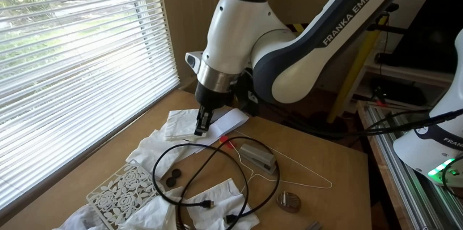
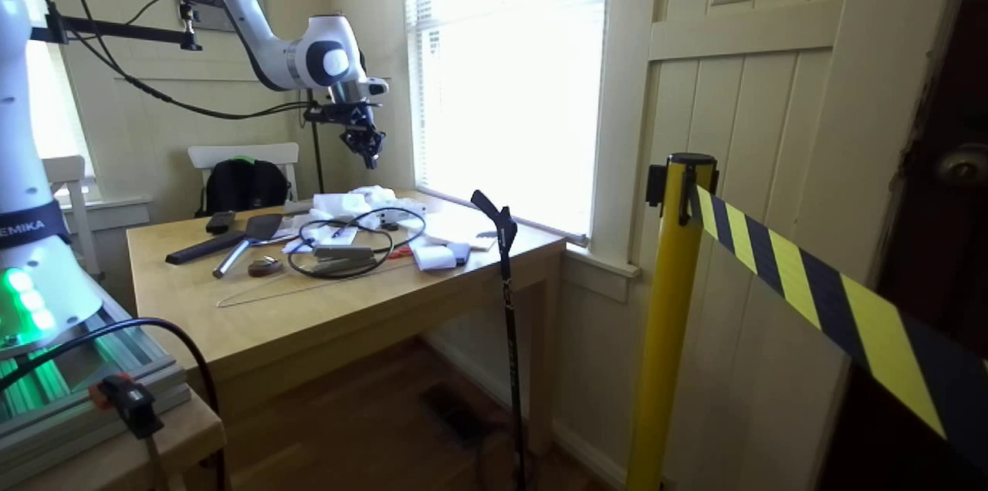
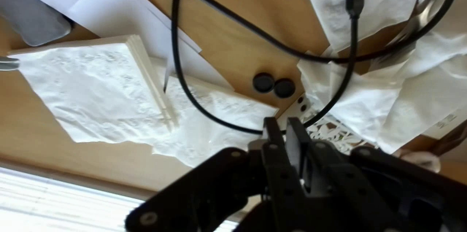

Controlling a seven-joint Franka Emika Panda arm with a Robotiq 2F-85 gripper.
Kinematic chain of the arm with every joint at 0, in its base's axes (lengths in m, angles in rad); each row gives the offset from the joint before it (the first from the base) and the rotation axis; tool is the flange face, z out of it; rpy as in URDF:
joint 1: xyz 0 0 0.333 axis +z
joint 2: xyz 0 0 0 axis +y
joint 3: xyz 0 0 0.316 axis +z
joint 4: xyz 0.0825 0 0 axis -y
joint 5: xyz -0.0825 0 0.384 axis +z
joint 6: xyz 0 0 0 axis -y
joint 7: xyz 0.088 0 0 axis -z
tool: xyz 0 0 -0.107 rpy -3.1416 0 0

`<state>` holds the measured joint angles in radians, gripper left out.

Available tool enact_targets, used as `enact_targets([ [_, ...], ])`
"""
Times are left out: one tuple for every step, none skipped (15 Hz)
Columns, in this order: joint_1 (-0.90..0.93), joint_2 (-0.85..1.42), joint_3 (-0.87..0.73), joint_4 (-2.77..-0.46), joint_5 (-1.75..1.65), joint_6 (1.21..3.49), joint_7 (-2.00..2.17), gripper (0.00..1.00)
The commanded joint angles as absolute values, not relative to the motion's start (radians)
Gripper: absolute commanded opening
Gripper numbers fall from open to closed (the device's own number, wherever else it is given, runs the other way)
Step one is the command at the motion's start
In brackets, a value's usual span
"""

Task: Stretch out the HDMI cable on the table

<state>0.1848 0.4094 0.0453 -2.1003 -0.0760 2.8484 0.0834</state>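
One dark hand [image 3: 282,126] hangs well clear of the worktop [image 1: 318,150], its fingers [image 3: 271,128] parted by only a narrow gap and gripping nothing. Below, the HDMI cable [image 3: 175,31] lies in overlapping loops, partly across white napkins [image 3: 85,89] and around a grey stapler [image 1: 257,157]. With so little opening, a slightly misaligned descent could nudge the cable aside, or pinch a napkin along with it. Pulling on one strand might then cinch the crossings instead of unrolling them, or drag the stapler, since a loop appears to encircle it. Coiled like this, the cable has no single long axis. Its gold-tipped plug [image 3: 355,0] points away from the window blinds [image 3: 54,206]; in an exterior view, the other plug [image 1: 232,218], lying near it, points roughly back towards them.
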Motion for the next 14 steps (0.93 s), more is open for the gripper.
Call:
enact_targets([
  [0.167,0.378,0.022,-2.179,-0.033,3.025,0.163,0.03],
  [0.147,0.395,0.046,-2.170,-0.020,3.055,0.131,0.03],
  [0.148,0.421,0.055,-2.148,-0.034,3.056,0.102,0.03],
  [0.128,0.442,0.100,-2.127,-0.028,3.052,0.059,0.38],
  [0.111,0.469,0.148,-2.101,-0.026,3.028,0.016,0.40],
  [0.093,0.494,0.198,-2.078,-0.024,3.011,-0.026,0.45],
  [0.080,0.519,0.242,-2.056,-0.019,2.974,-0.057,0.53],
  [0.079,0.552,0.275,-2.030,-0.018,2.941,-0.081,0.59],
  [0.082,0.579,0.295,-2.006,-0.023,2.897,-0.105,0.67],
  [0.090,0.606,0.306,-1.979,-0.028,2.846,-0.129,0.73],
  [0.115,0.622,0.287,-1.957,-0.042,2.796,-0.131,0.80],
  [0.134,0.641,0.268,-1.937,-0.055,2.754,-0.136,0.88],
  [0.150,0.658,0.252,-1.916,-0.064,2.722,-0.141,0.94],
  [0.165,0.676,0.233,-1.897,-0.074,2.700,-0.142,0.99],
])
